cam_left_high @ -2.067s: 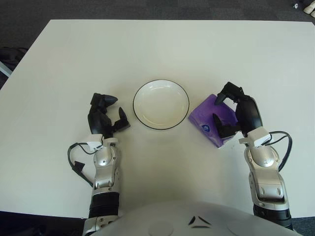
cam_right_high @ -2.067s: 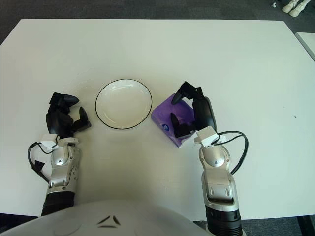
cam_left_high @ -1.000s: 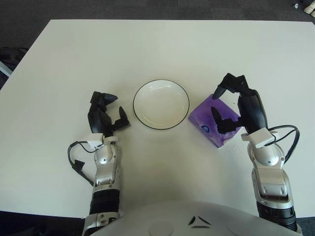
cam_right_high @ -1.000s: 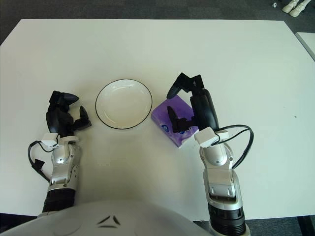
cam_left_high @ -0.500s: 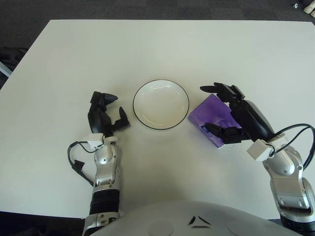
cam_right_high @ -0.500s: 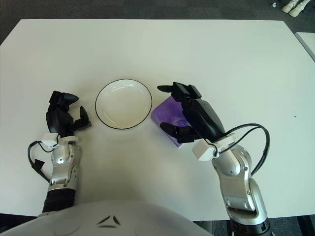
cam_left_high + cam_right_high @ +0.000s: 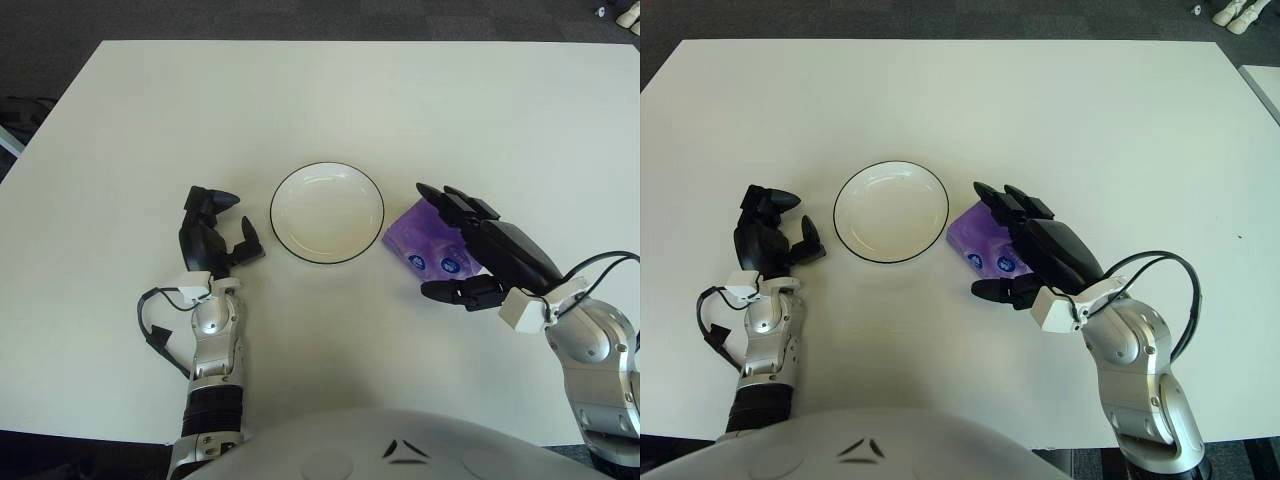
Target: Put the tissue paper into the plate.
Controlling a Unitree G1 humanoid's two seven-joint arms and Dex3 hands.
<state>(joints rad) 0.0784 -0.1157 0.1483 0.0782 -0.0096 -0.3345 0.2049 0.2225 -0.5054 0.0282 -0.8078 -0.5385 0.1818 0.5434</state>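
Plate: I see the white plate point(image 7: 327, 212) with its dark rim near mid-table, and nothing lies in it.
Tissue paper: the purple tissue pack point(image 7: 424, 243) sits on the table just to the right of the plate, its near corner close to the rim, outside the dish; my right hand covers much of it.
Room, left side: the white table point(image 7: 120, 130) is bare from its left edge to my left hand.
Room, far side: wide open surface runs beyond the plate to the far edge.
Room, right side: bare tabletop stretches right of the pack to the table's right edge.
Left hand: my left hand point(image 7: 211, 238) shows left of the plate, well apart from the pack, fingers loosely curled around nothing.
Right hand: my right hand point(image 7: 484, 258) reaches in from the lower right, palm over the pack, several fingers point(image 7: 452, 204) stretched along its top and the thumb at its near side; I cannot tell whether it truly grips the pack.
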